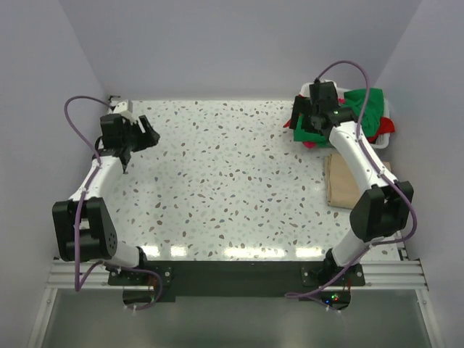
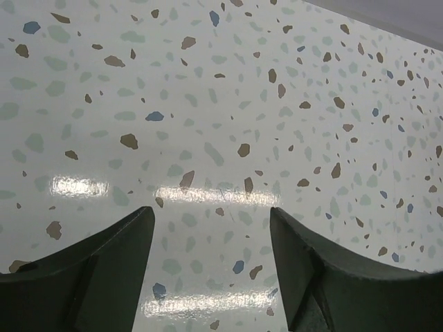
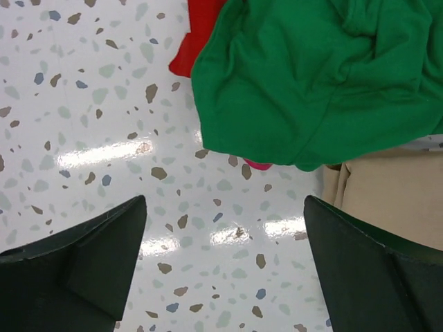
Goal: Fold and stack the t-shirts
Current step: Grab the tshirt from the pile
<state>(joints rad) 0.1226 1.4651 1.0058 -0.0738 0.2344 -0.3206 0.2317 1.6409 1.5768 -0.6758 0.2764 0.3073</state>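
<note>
Green t-shirt (image 3: 311, 76): crumpled, on top of the heap at the far right of the table, its hem spilling onto the tabletop.
Red t-shirt (image 3: 197, 41): under the green one, an edge sticks out on its left in the right wrist view.
Magenta t-shirt (image 3: 257, 164): only a small bit peeks out below the green hem.
Tan t-shirt (image 3: 387, 200): lies flat on the table on the near side of the heap. Its far edge meets the green hem. In the top view the right arm partly covers it.
Basket (image 1: 382, 143): white, in the far right corner, mostly buried by shirts. Can't tell which shirts are inside it.
Right gripper (image 3: 225, 207): jaws spread wide, nothing between them. It hangs over bare table just beside the green hem, with no cloth contact visible.
Left gripper (image 2: 211, 214): released, jaws apart and empty. It sits above bare table at the far left, well apart from all the shirts.
Table (image 2: 208, 104): glossy white terrazzo with brown, grey and blue flecks, light glare near both grippers.
</note>
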